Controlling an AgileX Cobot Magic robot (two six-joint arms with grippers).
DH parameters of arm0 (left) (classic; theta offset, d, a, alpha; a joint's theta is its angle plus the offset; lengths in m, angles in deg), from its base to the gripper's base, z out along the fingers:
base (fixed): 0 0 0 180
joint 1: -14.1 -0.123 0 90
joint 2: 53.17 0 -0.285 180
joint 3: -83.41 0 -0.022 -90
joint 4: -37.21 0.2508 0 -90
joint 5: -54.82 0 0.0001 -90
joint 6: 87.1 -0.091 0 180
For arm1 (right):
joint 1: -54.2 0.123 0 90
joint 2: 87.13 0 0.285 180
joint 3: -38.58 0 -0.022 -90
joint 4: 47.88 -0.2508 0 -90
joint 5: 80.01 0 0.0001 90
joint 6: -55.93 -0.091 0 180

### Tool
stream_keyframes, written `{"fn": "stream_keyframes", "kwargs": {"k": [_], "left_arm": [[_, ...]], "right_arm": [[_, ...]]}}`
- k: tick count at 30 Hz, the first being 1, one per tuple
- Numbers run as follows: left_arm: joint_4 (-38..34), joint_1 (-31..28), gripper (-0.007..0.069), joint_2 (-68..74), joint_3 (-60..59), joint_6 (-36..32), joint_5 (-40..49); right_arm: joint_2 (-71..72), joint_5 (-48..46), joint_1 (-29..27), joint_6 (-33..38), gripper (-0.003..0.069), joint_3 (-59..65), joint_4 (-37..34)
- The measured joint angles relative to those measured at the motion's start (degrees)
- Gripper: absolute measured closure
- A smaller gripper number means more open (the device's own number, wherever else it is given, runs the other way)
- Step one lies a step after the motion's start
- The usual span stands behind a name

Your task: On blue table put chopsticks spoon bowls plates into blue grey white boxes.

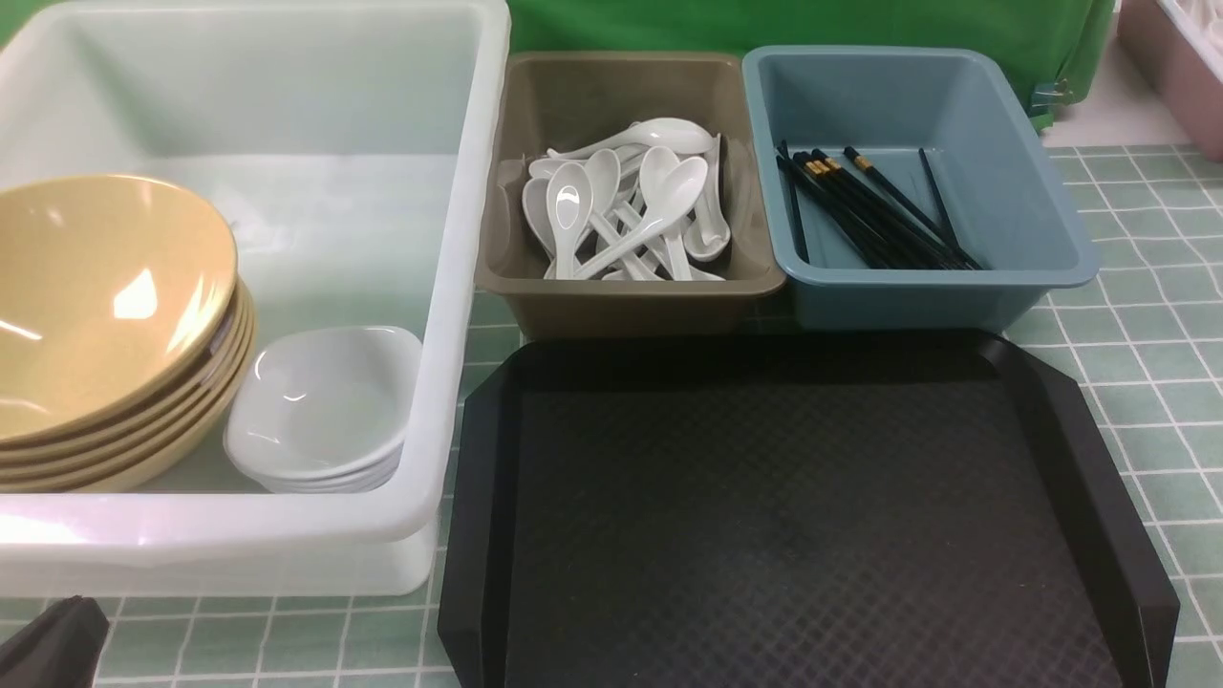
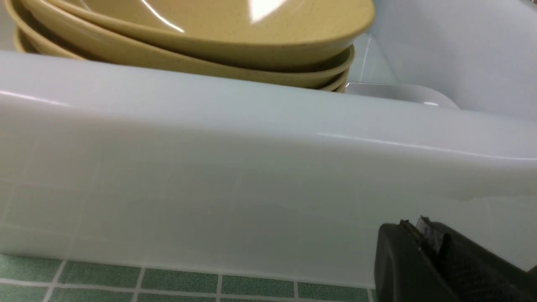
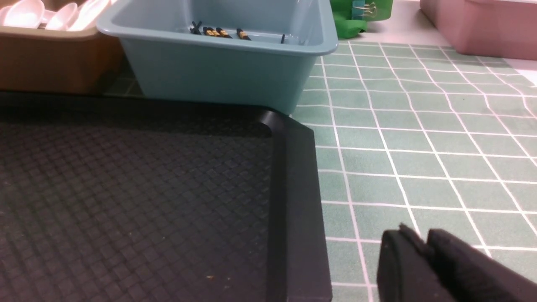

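From my own side, I have the big white tub (image 1: 462,287) at the left of the table (image 1: 1147,363), and in its left part sits a tilted stack of yellow bowls (image 1: 105,306), nested one in another. Just right of them, in the tub's near right corner, I see the white plates (image 1: 325,406), also stacked.

Right of the tub, toward the far side, is the grey-brown box (image 1: 631,306). White spoons (image 1: 669,196) lie piled in it, crossing each other, handles pointing several ways. Beside it on the right, the blue box (image 1: 917,301) holds the black chopsticks (image 1: 879,210); most lie together in a slanting bundle, gold bands toward the far end, and a few lie apart from the rest.

On the near side of these two boxes lies the black tray (image 1: 803,516), its textured floor bare where I can see it. A green cloth (image 1: 764,24) runs behind the boxes, and a pink bin (image 1: 1170,67) stands at the far right.

My left gripper (image 2: 413,222) is closed with nothing between its fingertips, near the tub's near wall. My right gripper (image 3: 419,237) shows to the right of the tray; its fingertips are blurred and look close together, but I can't tell whether they are fully closed. I see nothing held there.
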Motion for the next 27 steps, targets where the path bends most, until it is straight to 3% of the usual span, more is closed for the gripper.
{"fn": "stream_keyframes", "kwargs": {"k": [27], "left_arm": [[0.00, 0.00, 0.0619, 0.00, 0.00, 0.00, 0.00]], "right_arm": [[0.00, 0.00, 0.00, 0.00, 0.0517, 0.00, 0.00]]}}
